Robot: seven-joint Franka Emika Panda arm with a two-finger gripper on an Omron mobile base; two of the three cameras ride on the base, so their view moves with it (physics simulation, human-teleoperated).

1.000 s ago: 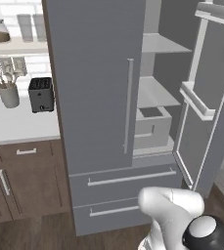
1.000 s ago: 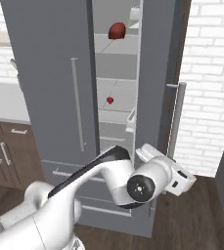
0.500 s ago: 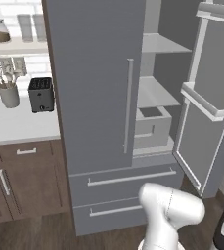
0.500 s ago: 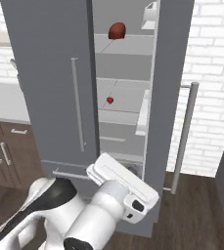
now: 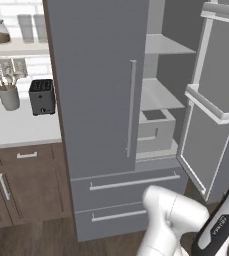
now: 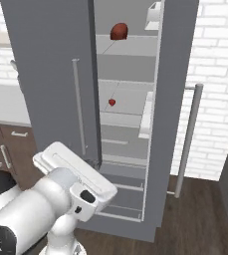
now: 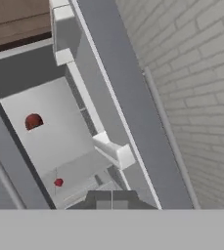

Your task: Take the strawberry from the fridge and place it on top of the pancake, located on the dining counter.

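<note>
The fridge [image 6: 51,74] stands with its right door [image 5: 221,100] swung wide, and that is as far as the job appears to have got: the strawberry [image 6: 112,102] sits untouched on a middle shelf [image 6: 123,107], well apart from the arm, and it has yet to be picked up, carried out and set on the pancake at the dining counter. The gripper [image 7: 112,199], seen low in the hand view, is closed with its tips together and nothing between them; it will have to open before any grasp. Inside the fridge, a larger dark red lump [image 6: 118,31] rests on the shelf above the berry, while a pale grey open-topped bin [image 5: 154,129] sits on a lower shelf, its contents impossible to make out. The open door's inner face carries a shelf rail [image 5: 206,102] with nothing visible on it. Two lower drawers [image 5: 131,182] remain closed
</note>
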